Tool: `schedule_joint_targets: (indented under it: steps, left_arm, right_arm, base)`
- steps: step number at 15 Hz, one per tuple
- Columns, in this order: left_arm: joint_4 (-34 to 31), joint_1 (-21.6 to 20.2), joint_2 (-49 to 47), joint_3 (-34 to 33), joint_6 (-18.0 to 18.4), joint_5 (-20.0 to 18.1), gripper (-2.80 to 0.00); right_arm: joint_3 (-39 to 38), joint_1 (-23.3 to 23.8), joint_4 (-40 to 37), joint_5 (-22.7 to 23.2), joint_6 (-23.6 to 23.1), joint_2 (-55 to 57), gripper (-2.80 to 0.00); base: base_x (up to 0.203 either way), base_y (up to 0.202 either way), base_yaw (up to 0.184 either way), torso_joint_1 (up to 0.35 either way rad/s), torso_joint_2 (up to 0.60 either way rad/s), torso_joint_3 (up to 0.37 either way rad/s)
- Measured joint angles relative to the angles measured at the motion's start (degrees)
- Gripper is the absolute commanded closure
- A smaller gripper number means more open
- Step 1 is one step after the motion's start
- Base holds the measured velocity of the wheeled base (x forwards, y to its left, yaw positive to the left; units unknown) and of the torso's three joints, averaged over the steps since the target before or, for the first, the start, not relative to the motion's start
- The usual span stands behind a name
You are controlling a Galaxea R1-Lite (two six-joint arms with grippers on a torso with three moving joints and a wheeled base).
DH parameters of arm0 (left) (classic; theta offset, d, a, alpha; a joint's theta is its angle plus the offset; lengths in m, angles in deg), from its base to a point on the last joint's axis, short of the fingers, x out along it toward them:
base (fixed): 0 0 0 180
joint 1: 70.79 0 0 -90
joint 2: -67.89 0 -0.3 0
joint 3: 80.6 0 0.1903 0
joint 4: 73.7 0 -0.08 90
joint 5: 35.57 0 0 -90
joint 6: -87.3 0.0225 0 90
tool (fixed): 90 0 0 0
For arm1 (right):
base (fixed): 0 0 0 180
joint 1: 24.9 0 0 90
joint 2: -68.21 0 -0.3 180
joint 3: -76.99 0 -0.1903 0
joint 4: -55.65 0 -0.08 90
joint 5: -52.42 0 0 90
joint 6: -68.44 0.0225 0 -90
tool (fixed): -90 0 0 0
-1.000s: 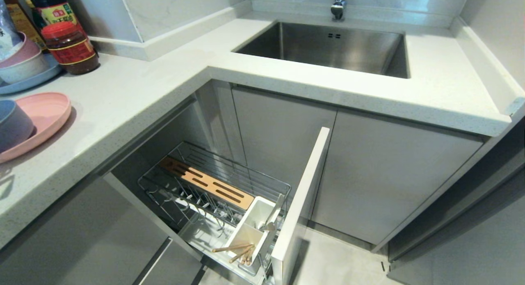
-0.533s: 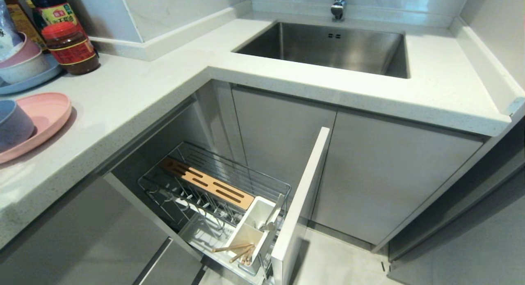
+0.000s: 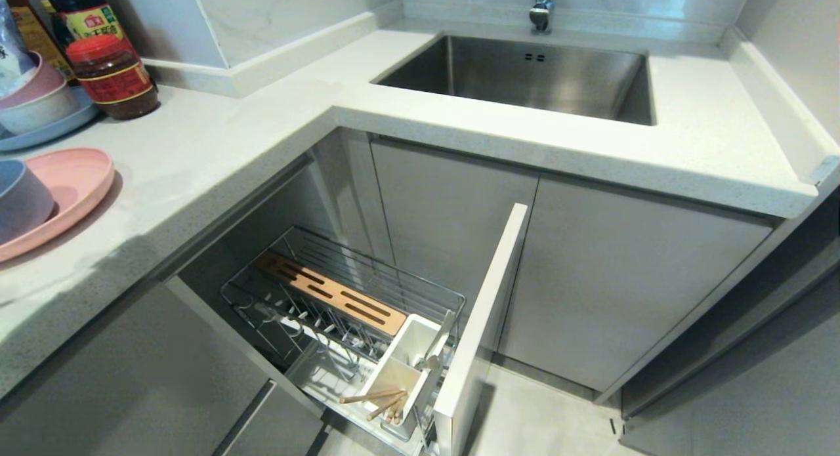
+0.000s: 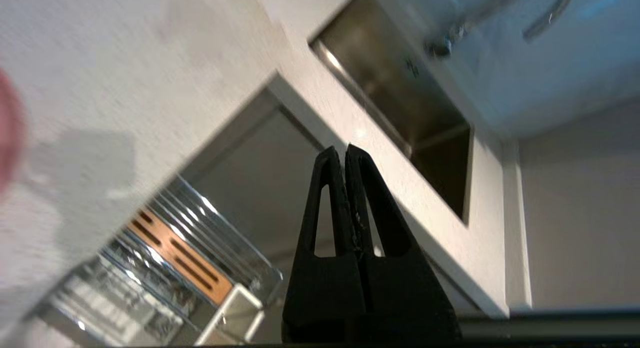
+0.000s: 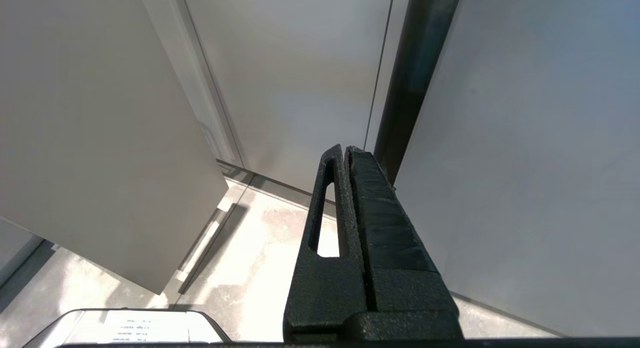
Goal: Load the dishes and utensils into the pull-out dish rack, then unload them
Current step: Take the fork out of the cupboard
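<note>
The pink plate (image 3: 72, 187) lies on the counter at far left, with the blue-grey bowl (image 3: 20, 200) on it. Below, the pull-out dish rack (image 3: 262, 298) stands pulled out. Its white utensil box (image 3: 400, 371) holds the wooden chopsticks (image 3: 374, 397) and slim metal utensils (image 3: 441, 338). Neither gripper shows in the head view. In the left wrist view my left gripper (image 4: 345, 150) is shut on nothing, above the counter edge, with the rack (image 4: 150, 268) below it and a pink blur of the plate (image 4: 7, 132) at one side. My right gripper (image 5: 345, 150) is shut and parked low by cabinet fronts.
The rack's pale-grey cabinet front (image 3: 482, 318) juts out into the floor space. A slotted wooden board (image 3: 331, 292) sits in the rack. A steel sink (image 3: 525, 75) with tap (image 3: 541, 10) lies behind. A sauce jar (image 3: 111, 82), bottles and stacked bowls (image 3: 36, 102) crowd the back left.
A soft shadow has spread over the front left of the counter. The dishes, rack and utensils have not moved.
</note>
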Motion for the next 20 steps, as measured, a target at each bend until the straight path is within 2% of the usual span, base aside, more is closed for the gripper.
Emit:
schedule_joint_targets:
  steps: [3, 9, 12, 15, 19, 20]
  left_arm:
    - [-0.85, 3.82, -4.22, -1.43, -1.29, -0.12, 0.0]
    - [-9.94, 13.82, -16.98, -1.48, -4.12, -0.11, 0.0]
    - [-11.87, 16.15, -23.93, -1.39, -5.18, -0.09, 0.0]
    - [-12.14, 17.32, -30.51, -1.04, -7.72, -0.15, 0.0]
    - [-12.42, 19.12, -38.58, 1.19, -14.91, -0.17, 0.0]
    - [-12.2, 19.49, -40.67, 1.61, -16.32, -0.3, -2.8]
  right_arm:
    - [0.0, 0.0, 0.0, 0.0, 0.01, 0.0, 0.0]
    - [0.0, 0.0, 0.0, -0.01, 0.01, 0.0, 0.0]
    - [0.0, 0.0, 0.0, 0.0, 0.01, 0.0, 0.0]
    - [0.0, 0.0, 0.0, 0.0, 0.01, 0.0, 0.0]
    - [0.0, 0.0, 0.0, 0.0, 0.0, 0.0, 0.0]
    - [0.0, 0.0, 0.0, 0.0, 0.0, 0.0, 0.0]
  base:
    - [0.0, 0.0, 0.0, 0.0, 0.0, 0.0]
    - [0.0, 0.0, 0.0, 0.0, 0.0, 0.0]
    - [0.0, 0.0, 0.0, 0.0, 0.0, 0.0]
    - [0.0, 0.0, 0.0, 0.0, 0.0, 0.0]
    - [0.0, 0.0, 0.0, 0.0, 0.0, 0.0]
    - [0.0, 0.0, 0.0, 0.0, 0.0, 0.0]
